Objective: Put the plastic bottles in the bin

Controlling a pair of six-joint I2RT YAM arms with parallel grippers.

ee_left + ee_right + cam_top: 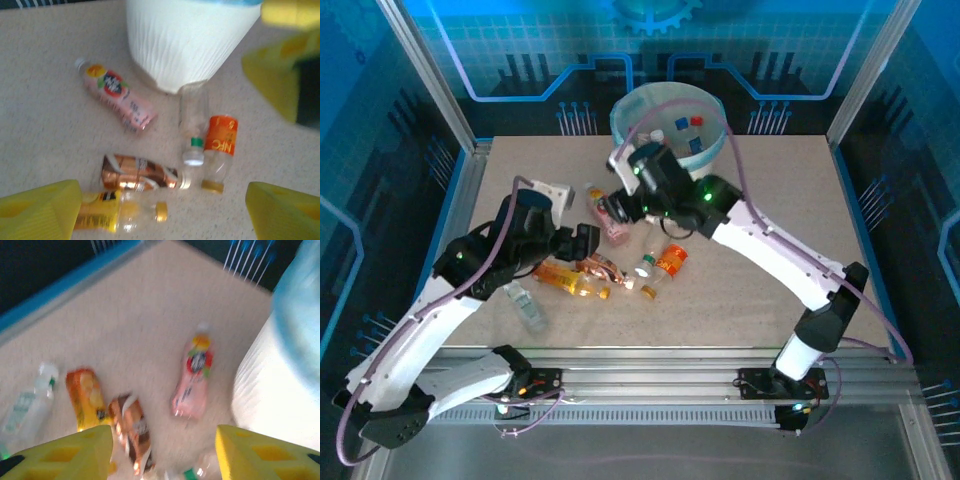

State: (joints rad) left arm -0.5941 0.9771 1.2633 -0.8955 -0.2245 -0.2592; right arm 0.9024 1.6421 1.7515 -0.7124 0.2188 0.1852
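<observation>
surface: a beige speckled table, flat, edged with a blue strip and metal rails.
room: blue-lit wall panels with a circuit pattern; aluminium posts at the far corners.
left gripper: jaws spread wide, nothing between them; it hangs well above the table, facing the bottles.
right gripper: jaws parted about halfway, gripping nothing; its view is blurred.
bin: white ribbed wall, light blue bag over the rim. it is straight ahead of the left jaws, beyond the bottles, and just right of the right jaws. from above a few bottles lie inside.
pink bottle: on its side, ahead and left of the left jaws; directly ahead of the right jaws, beside the bin wall.
copper-label bottle: lying just ahead of the left jaws, nearer their left finger.
yellow-label bottle: well below that left finger; they do not touch.
orange-label bottle: ahead, towards the right finger, cap end nearest the jaws.
clear bottle: white cap, green collar, alongside the orange-label bottle, base at the bin's foot.
lone clear bottle: far left of the right jaws, apart from the cluster.
in the way: the right gripper's yellow fingers, blurred, ahead and right of the left jaws, next to the bin.
</observation>
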